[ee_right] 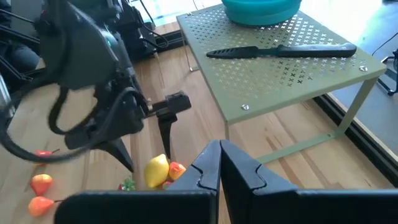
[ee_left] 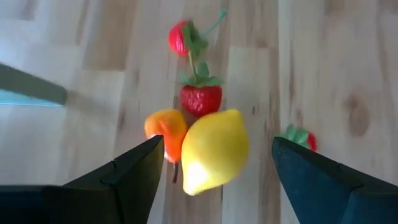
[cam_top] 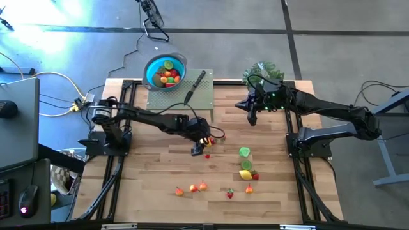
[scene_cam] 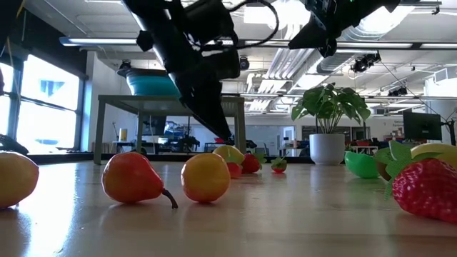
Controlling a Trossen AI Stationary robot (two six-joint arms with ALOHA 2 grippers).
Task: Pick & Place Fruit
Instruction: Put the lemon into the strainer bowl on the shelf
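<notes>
Left claw (ee_left: 211,165) spread above lemon (ee_left: 214,149) on bench; light, hard, slick plastic, grip its middle. Right claw (ee_right: 219,163) pressed together.

I am working in a robotics lab set inside an open-plan office or workshop hall. The wooden bench (cam_top: 268,191) sits on a black metal frame, with two dark arms bolted at its side edges and loose cables (cam_top: 61,96) running off across a grey concrete floor (cam_top: 332,45). At the far edge stands a perforated green metal stand (ee_right: 292,68). Level across the bench I see exposed ceiling ducts (scene_cam: 285,57), strip lights, large windows (scene_cam: 43,103) and a monitor (scene_cam: 421,127) beyond. A computer mouse (cam_top: 25,209) lies on a desk beside the rig.
</notes>
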